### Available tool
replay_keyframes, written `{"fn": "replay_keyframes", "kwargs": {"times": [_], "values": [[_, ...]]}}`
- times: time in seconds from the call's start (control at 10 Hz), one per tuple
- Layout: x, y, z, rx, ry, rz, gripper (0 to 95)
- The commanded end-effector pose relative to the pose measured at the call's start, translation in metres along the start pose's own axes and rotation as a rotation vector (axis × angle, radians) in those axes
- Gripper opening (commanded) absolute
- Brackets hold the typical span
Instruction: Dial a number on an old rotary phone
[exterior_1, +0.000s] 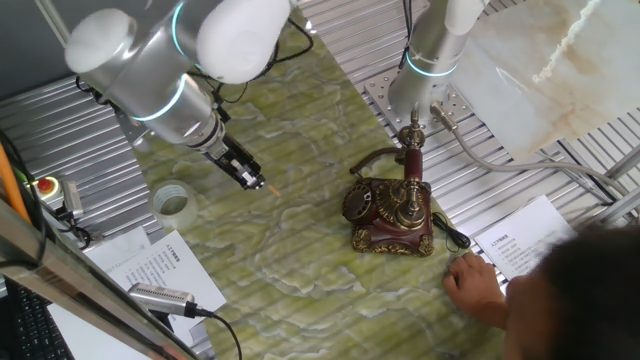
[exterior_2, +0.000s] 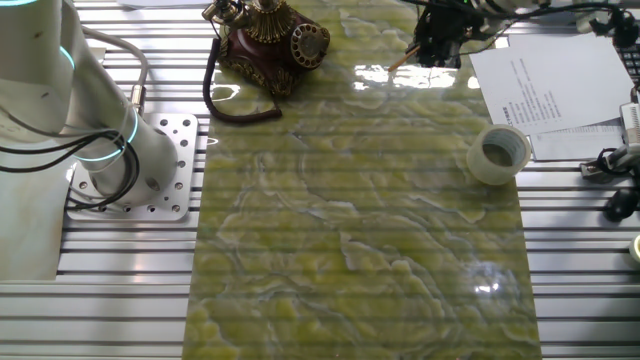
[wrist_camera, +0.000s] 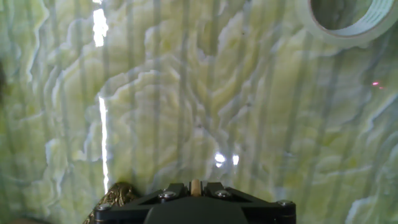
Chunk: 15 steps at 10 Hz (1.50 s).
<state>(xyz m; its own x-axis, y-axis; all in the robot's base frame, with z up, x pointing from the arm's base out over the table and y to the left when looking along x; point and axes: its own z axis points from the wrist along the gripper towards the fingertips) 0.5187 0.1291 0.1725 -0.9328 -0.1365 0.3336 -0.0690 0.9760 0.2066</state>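
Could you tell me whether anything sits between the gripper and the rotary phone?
Nothing visible does. Only bare green mat lies between the gripper and the phone; the tape roll sits on the gripper's other side.

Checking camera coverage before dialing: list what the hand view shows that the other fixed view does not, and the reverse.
Only the hand view: the gripper's own black front edge, seen close.

Only the other fixed view: the whole old rotary phone with its dial, its black cord, and papers.

Both: the green marbled mat and the clear tape roll.

A glossy green marble-patterned mat (exterior_2: 360, 230) covers a ribbed metal table (exterior_2: 590, 260), overhead light glinting off its surface.
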Motion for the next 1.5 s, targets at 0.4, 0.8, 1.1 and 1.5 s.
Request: {"fn": "replay_keyframes", "kwargs": {"times": [0.4,0.8,1.1,1.5], "values": [[-0.001,0.000,0.000,0.049,-0.063,-0.075,0.0],[0.009,0.013,0.009,0.044,-0.027,-0.100,0.0],[0.031,0.028,0.015,0.038,-0.022,-0.095,0.0],[0.063,0.051,0.026,0.036,-0.023,-0.090,0.0]]}}
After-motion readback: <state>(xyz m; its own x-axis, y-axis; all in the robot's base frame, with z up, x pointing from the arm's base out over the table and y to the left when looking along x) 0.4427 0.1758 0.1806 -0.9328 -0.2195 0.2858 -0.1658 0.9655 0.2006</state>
